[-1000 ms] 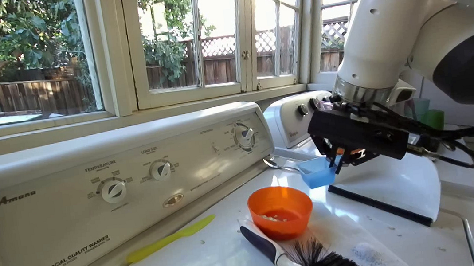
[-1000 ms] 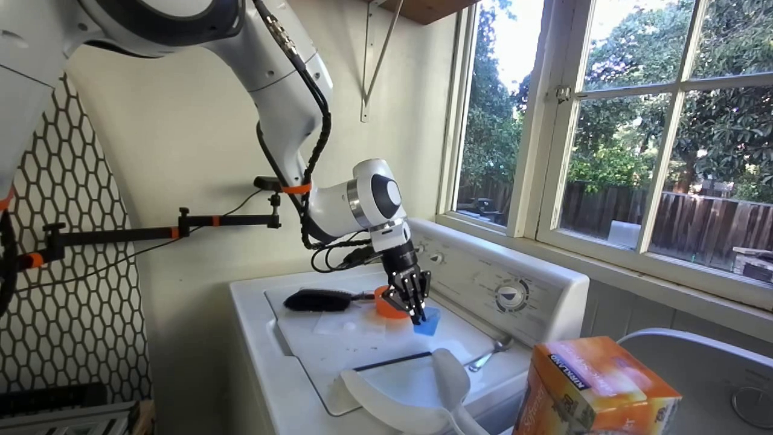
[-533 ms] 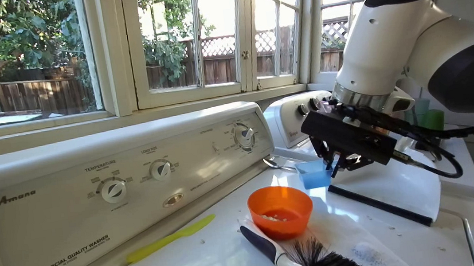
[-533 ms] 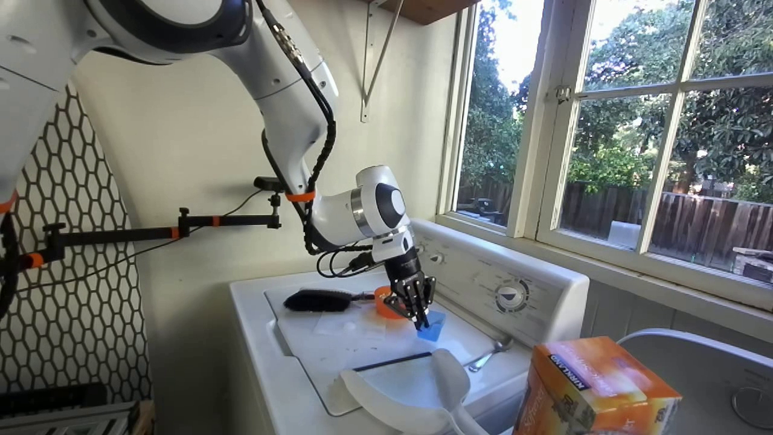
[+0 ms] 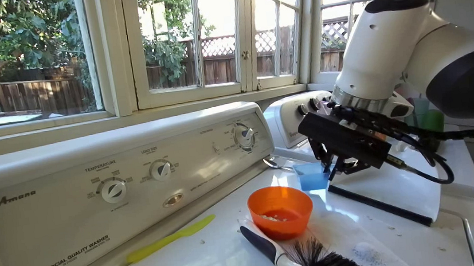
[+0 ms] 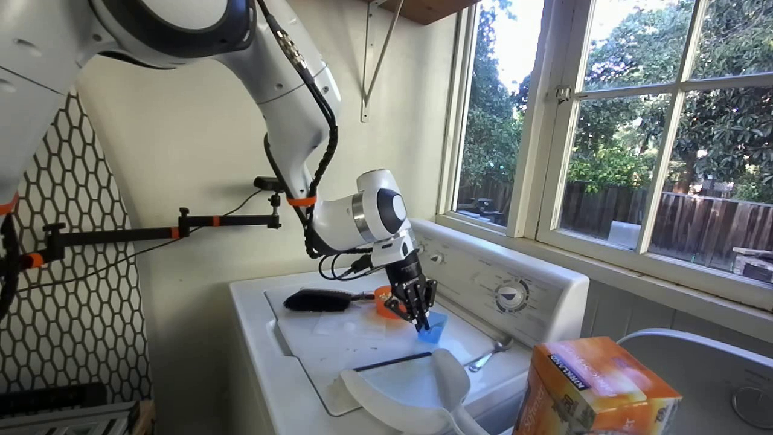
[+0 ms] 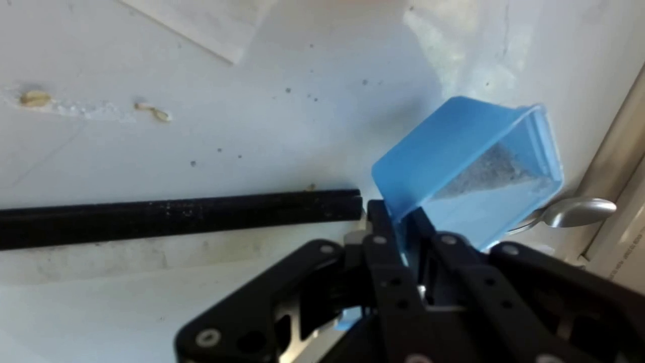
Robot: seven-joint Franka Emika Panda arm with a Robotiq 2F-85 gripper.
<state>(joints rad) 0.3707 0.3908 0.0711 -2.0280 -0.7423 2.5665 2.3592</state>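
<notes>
My gripper (image 7: pixel 398 214) is shut on one wall of a small blue container (image 7: pixel 451 141), one finger on each side of it. Inside the container lies a patch of grey, powdery stuff, seen in the wrist view. In an exterior view the blue container (image 5: pixel 312 179) hangs low over the washer lid or stands on it; I cannot tell which. The gripper (image 6: pixel 422 325) points down and slants in both exterior views. Close by are an orange bowl (image 5: pixel 281 212) with pale flakes in it and the black lip (image 7: pixel 176 217) of a white dustpan (image 6: pixel 398 386).
A spoon (image 7: pixel 579 212) lies near the washer's control panel (image 5: pixel 137 193). A brush (image 6: pixel 317 300) rests by the bowl, partly over a pale sheet. A yellow knife (image 5: pixel 171 238) lies along the panel. An orange box (image 6: pixel 604 380) stands in front. Crumbs (image 7: pixel 151 112) dot the lid.
My gripper has come down with the blue container, moving towards the control panel side. The movement is smaller over the last half second. Bowl, brush, dustpan and spoon have stayed put.
</notes>
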